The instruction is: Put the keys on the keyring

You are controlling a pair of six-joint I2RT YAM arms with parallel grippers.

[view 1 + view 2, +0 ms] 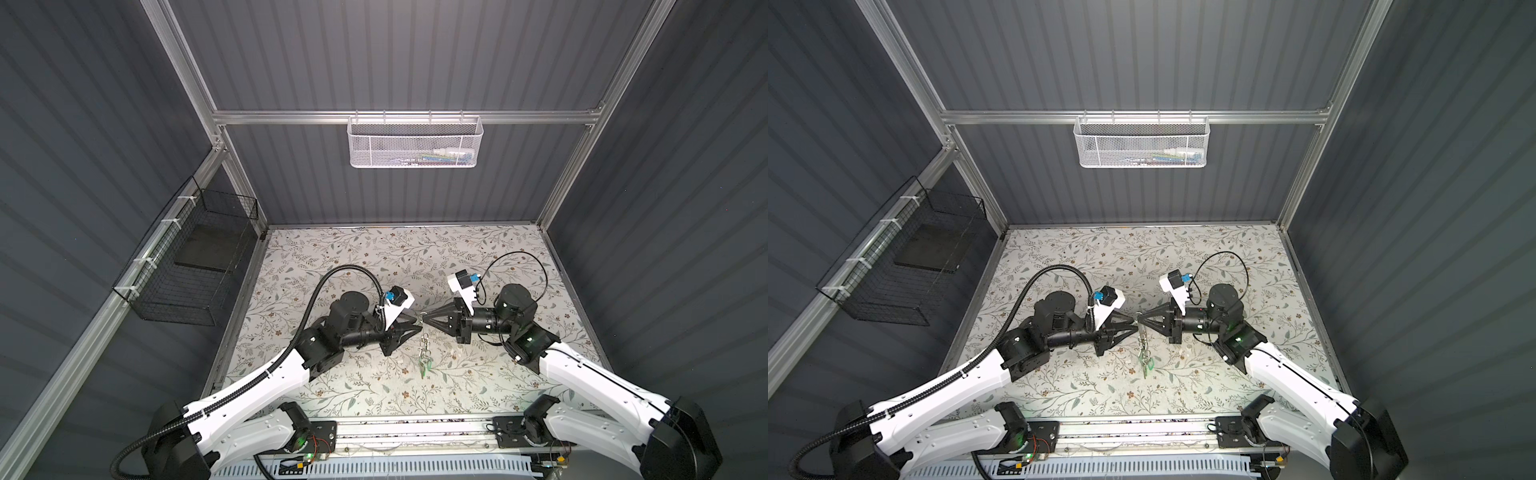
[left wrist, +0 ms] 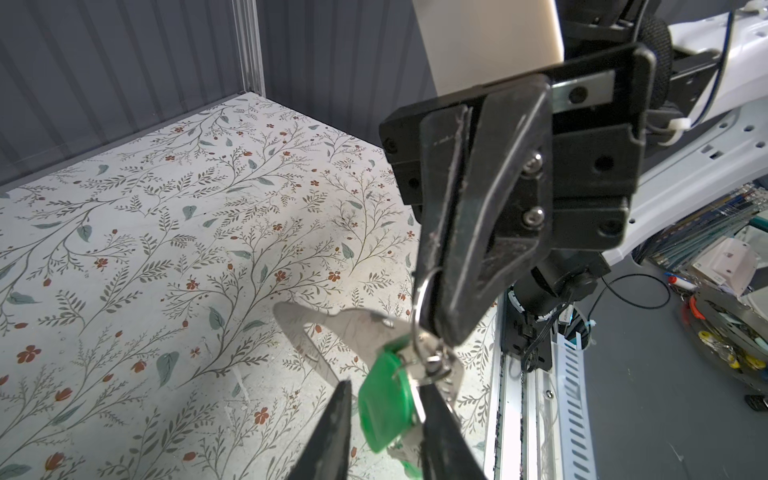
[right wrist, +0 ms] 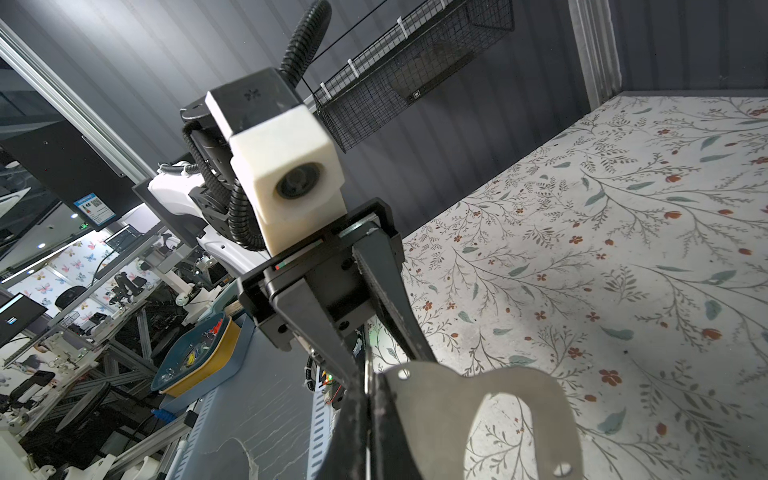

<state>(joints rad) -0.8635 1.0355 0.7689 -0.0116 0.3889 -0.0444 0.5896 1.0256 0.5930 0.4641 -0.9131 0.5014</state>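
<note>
1. In both top views the keys point(image 1: 424, 365) are a tiny bunch hanging below the two gripper tips, and I cannot count them. The keyring point(image 3: 436, 399) is cut off at the picture's edge.
2. My right gripper point(image 2: 444, 324) is closed tight on one end of the keyring. A small silver ring point(image 2: 419, 299) sits at its tip. One green key hangs between the fingers point(image 2: 336, 432) of my left gripper point(image 1: 414, 322), which stand a little apart.
3. The white mesh basket point(image 1: 415, 118) holds things I cannot make out. The black wire basket point(image 1: 178, 286) holds a dark flat slab point(image 1: 208, 249).
</note>
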